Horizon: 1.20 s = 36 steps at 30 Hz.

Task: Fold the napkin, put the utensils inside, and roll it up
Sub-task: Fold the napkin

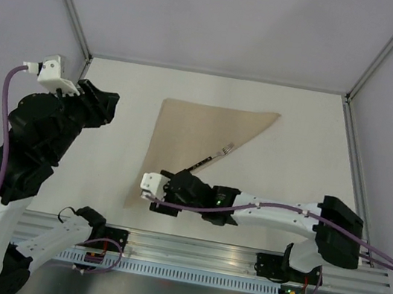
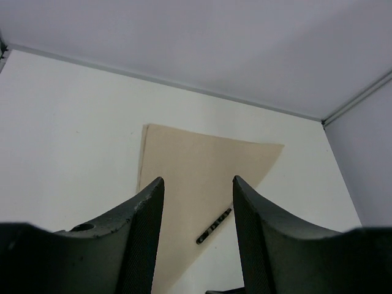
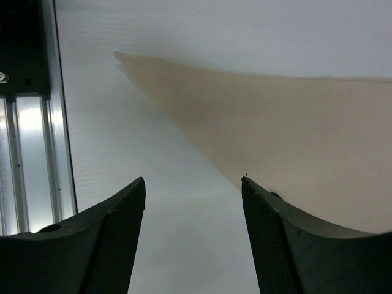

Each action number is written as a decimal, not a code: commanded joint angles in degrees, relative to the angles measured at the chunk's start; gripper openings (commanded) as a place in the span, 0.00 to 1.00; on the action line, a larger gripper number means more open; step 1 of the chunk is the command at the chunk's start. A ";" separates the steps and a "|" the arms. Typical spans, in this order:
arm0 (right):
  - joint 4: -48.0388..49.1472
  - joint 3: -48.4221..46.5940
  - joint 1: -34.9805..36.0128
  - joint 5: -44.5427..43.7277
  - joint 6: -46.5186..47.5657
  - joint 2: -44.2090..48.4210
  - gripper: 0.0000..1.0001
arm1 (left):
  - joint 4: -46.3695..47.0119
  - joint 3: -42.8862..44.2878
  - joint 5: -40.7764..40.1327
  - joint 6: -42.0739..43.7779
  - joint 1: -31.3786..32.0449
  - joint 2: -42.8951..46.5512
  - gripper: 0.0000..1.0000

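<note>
**A:** Top external view first: where is the napkin (image 1: pixel 199 129)?

**B:** Flat on the counter (image 1: pixel 297 179), folded into a triangle. One edge runs along the far side, and the narrow tip points to the near left.

**A:** Anything on it?

**B:** A fork (image 1: pixel 215 158) lies on it at a slant. Its tines point to the far right, and its dark handle runs under the right arm.

**A:** And the right hand (image 3: pixel 193 184)?

**B:** It hangs low by the napkin's left edge, close to the near tip. Its fingers are spread and grip nothing; bare counter shows between them.

**A:** The left hand (image 2: pixel 198 180)?

**B:** It is raised at the left, well apart from the napkin. Its fingers are also spread, with nothing between them.
</note>
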<state>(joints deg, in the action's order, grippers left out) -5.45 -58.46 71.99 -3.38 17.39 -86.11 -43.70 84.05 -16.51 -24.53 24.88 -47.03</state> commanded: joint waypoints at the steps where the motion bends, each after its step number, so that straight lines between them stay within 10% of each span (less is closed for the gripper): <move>1: 5.01 -2.10 5.08 -6.81 3.97 -5.81 0.69 | -6.47 0.50 -4.49 -3.59 0.16 2.28 0.54; 36: 39.73 -3.51 14.15 -13.85 15.83 -31.84 0.66 | -12.28 1.12 -8.27 -2.54 0.16 7.48 0.54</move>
<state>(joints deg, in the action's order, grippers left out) 28.84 -60.84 85.78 -16.84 32.29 -117.08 -55.27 85.27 -23.92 -26.15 24.88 -39.72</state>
